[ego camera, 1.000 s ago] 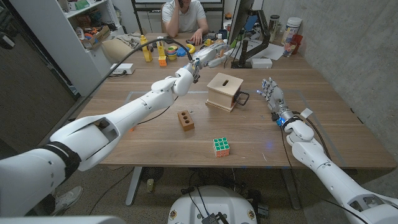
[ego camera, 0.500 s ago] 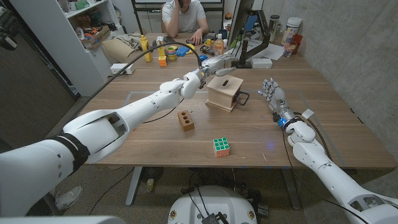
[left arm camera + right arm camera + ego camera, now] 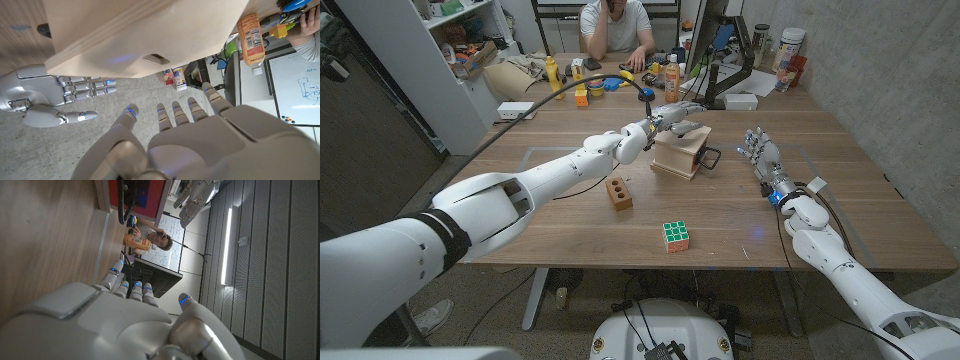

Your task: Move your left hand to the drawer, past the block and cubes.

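Observation:
A small wooden drawer box [image 3: 677,150] with a black handle [image 3: 709,158] stands at the table's middle. My left hand [image 3: 678,114] hovers over the box's far top edge with its fingers spread and nothing in them; I cannot tell whether it touches. The left wrist view has that hand [image 3: 190,135] close to the box [image 3: 140,35]. A brown block with three holes [image 3: 618,192] and a coloured puzzle cube [image 3: 676,235] lie nearer to me, beside the left forearm. My right hand [image 3: 758,150] stands open to the right of the box, holding nothing.
A person [image 3: 617,28] sits behind the table's far edge. Bottles [image 3: 672,72], toys [image 3: 582,88] and a monitor stand [image 3: 730,85] crowd the far side. A shelf unit [image 3: 440,50] stands at the back left. The table [image 3: 570,225] is bare wood around the block and cube.
My left hand has swung to the right, from behind and left of the box to over its top. The right hand, block and cube have stayed put.

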You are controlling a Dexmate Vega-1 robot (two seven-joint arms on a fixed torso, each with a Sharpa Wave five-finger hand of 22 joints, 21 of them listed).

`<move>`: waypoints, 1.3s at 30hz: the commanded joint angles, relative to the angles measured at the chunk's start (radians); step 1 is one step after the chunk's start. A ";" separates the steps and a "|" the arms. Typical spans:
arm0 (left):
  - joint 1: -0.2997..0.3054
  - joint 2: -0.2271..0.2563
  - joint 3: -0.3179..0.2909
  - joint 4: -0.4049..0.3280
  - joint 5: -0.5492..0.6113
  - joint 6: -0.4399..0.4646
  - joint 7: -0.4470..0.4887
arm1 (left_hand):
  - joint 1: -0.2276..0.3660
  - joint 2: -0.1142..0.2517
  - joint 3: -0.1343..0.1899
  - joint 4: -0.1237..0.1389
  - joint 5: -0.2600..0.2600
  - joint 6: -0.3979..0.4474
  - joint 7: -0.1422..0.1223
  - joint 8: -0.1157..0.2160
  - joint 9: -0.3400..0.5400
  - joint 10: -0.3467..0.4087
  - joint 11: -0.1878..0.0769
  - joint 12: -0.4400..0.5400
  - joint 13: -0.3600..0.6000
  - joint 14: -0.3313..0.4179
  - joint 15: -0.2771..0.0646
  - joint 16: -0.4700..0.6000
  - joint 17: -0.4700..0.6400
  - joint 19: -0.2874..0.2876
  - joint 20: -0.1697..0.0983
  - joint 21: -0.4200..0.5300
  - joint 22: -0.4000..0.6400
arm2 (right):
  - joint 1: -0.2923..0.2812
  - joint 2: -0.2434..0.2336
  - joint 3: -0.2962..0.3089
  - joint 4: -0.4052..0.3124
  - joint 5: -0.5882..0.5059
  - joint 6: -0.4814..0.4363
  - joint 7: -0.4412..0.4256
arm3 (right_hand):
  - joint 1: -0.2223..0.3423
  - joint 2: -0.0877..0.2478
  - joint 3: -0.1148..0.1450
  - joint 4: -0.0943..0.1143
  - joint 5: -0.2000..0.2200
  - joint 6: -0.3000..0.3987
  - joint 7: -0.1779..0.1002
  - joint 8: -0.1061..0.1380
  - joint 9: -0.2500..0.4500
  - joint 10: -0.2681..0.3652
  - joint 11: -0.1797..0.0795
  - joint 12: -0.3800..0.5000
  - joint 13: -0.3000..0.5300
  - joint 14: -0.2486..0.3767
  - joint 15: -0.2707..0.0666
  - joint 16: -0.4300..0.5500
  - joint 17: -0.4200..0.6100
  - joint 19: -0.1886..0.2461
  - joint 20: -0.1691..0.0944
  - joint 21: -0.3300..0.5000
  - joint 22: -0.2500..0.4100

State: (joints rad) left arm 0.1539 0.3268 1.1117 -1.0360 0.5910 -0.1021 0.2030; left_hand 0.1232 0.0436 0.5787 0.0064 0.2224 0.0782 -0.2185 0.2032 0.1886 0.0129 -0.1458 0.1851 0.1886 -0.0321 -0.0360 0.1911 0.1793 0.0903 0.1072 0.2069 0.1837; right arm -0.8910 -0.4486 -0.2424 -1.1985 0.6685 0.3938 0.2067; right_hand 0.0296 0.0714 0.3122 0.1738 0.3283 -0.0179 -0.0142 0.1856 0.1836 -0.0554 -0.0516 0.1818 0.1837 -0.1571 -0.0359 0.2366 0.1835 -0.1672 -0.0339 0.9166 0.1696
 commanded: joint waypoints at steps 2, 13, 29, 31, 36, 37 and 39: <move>0.006 0.010 0.021 -0.016 0.006 0.022 -0.025 | 0.007 -0.004 0.000 -0.005 0.006 -0.010 -0.005 -0.002 0.006 0.015 -0.002 0.009 0.005 -0.003 -0.021 0.005 0.005 -0.002 0.004 -0.003 0.003 | -0.009 -0.003 0.007 -0.006 0.010 -0.005 0.004 | 0.004 0.074 -0.006 -0.002 0.007 0.006 0.000 0.007 0.005 0.002 -0.004 0.006 0.002 0.002 -0.058 -0.001 0.002 -0.067 -0.075 -0.004 0.005; 0.022 0.023 0.015 -0.043 0.003 0.038 -0.035 | 0.001 -0.005 -0.005 -0.003 0.006 -0.013 -0.005 -0.003 0.007 0.003 -0.002 0.004 0.006 -0.009 -0.022 0.006 0.007 -0.007 0.005 -0.005 0.003 | -0.018 -0.010 0.010 -0.015 0.010 -0.004 0.005 | 0.003 0.073 -0.008 -0.002 0.008 0.006 0.000 0.007 0.005 0.003 0.000 0.006 0.002 0.003 -0.057 -0.001 0.002 -0.066 -0.075 -0.007 0.005; 0.020 0.024 0.012 -0.042 0.006 0.030 -0.038 | -0.007 -0.005 -0.010 0.000 0.005 -0.016 -0.005 -0.003 0.007 0.002 -0.001 0.004 0.007 -0.012 -0.022 0.008 0.008 -0.009 0.003 -0.005 0.004 | -0.014 -0.007 0.008 -0.008 0.010 -0.003 0.004 | 0.003 0.073 -0.009 -0.002 0.008 0.006 0.000 0.006 0.005 0.003 -0.001 0.006 0.002 0.004 -0.057 -0.002 0.002 -0.064 -0.074 -0.012 0.005; 0.019 0.023 0.011 -0.039 0.004 0.028 -0.038 | -0.008 -0.004 -0.011 0.000 0.005 -0.016 -0.005 -0.003 0.007 0.002 -0.001 0.005 0.007 -0.013 -0.022 0.008 0.008 -0.009 0.003 -0.005 0.004 | -0.013 -0.006 0.008 -0.007 0.012 -0.005 0.005 | 0.003 0.073 -0.010 -0.002 0.008 0.006 0.000 0.006 0.005 0.003 -0.001 0.006 0.002 0.004 -0.057 -0.002 0.002 -0.064 -0.074 -0.012 0.005; 0.018 0.023 0.011 -0.037 0.004 0.026 -0.038 | -0.011 -0.004 -0.012 0.001 0.006 -0.017 -0.005 -0.003 0.008 0.002 0.000 0.005 0.007 -0.016 -0.023 0.007 0.008 -0.009 0.003 -0.005 0.004 | -0.009 -0.006 0.006 -0.001 0.005 0.002 0.006 | 0.003 0.073 -0.010 -0.002 0.008 0.006 0.000 0.006 0.005 0.002 -0.002 0.006 0.002 0.003 -0.057 -0.003 0.002 -0.064 -0.074 -0.014 0.005; 0.018 0.023 0.011 -0.036 0.004 0.026 -0.037 | -0.011 -0.004 -0.012 0.001 0.006 -0.017 -0.005 -0.003 0.008 0.002 0.000 0.005 0.007 -0.016 -0.024 0.007 0.008 -0.009 0.003 -0.005 0.004 | -0.009 -0.005 0.007 -0.003 0.008 -0.001 0.007 | 0.003 0.073 -0.010 -0.002 0.008 0.006 0.000 0.006 0.005 0.002 -0.002 0.006 0.002 0.003 -0.057 -0.003 0.002 -0.064 -0.075 -0.014 0.005; 0.018 0.023 0.010 -0.035 0.001 0.023 -0.040 | -0.012 -0.003 -0.012 0.002 0.006 -0.017 -0.005 -0.003 0.008 0.002 0.001 0.005 0.007 -0.016 -0.023 0.008 0.008 -0.010 0.003 -0.005 0.004 | -0.009 -0.005 0.006 -0.003 0.007 -0.003 0.006 | 0.003 0.073 -0.011 -0.002 0.008 0.006 0.000 0.006 0.005 0.002 -0.001 0.005 0.002 0.004 -0.057 -0.003 0.002 -0.063 -0.074 -0.015 0.005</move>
State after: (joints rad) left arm 0.1752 0.3504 1.1243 -1.0786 0.5955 -0.0706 0.1653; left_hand 0.1187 0.0391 0.5706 0.0067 0.2224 0.0676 -0.2180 0.2040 0.1931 0.0209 -0.1428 0.1887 0.1934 -0.0422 -0.0359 0.1912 0.1840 0.0906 0.1073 0.2030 0.1837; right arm -0.9055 -0.4561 -0.2339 -1.2059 0.6790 0.3925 0.2124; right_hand 0.0296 0.0714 0.3037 0.1739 0.3330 -0.0143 -0.0105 0.1856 0.1836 -0.0554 -0.0516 0.1818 0.1837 -0.1571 -0.0359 0.2366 0.1835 -0.1672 -0.0339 0.9020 0.1697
